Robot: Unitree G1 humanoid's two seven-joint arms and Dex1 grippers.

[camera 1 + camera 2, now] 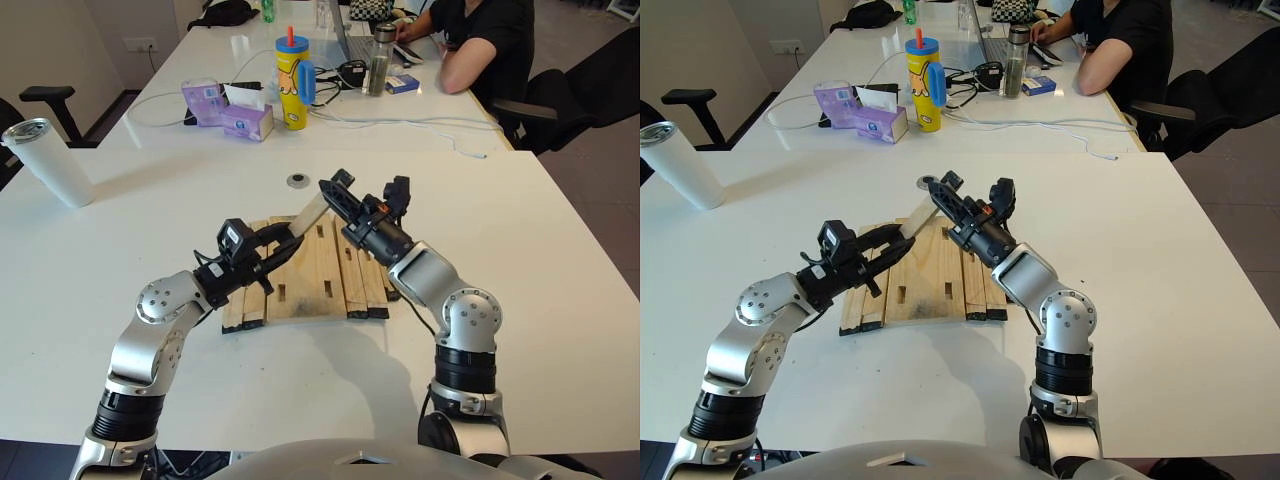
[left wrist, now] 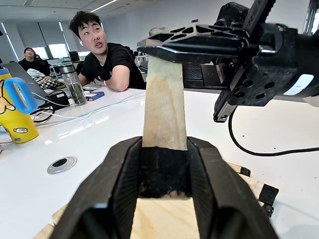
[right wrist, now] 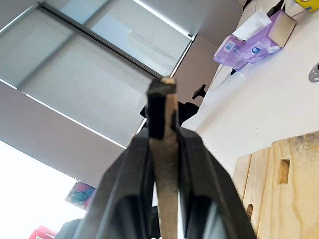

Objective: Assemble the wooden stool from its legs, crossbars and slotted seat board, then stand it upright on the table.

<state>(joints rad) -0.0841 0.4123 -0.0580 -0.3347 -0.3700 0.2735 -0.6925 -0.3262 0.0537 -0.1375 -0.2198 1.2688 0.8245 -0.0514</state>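
The slotted seat board (image 1: 320, 280) lies flat on the white table (image 1: 520, 260), its slats running away from me. Above its far edge a pale wooden leg (image 1: 308, 215) slants upward and is held at both ends. My left gripper (image 1: 283, 245) is shut on the lower end, seen close up in the left wrist view as black fingers (image 2: 122, 184) around the wood (image 2: 164, 104). My right gripper (image 1: 335, 192) is shut on the upper end, its fingers (image 3: 137, 164) pinching the leg (image 3: 167, 149) edge-on, with the board (image 3: 279, 199) below.
A white tumbler (image 1: 45, 160) stands upright at the far left. Purple tissue packs (image 1: 228, 112), a yellow cup (image 1: 292, 85) and cables crowd the far table. A round cable grommet (image 1: 298, 181) sits just beyond the board. Bare table stretches right and near.
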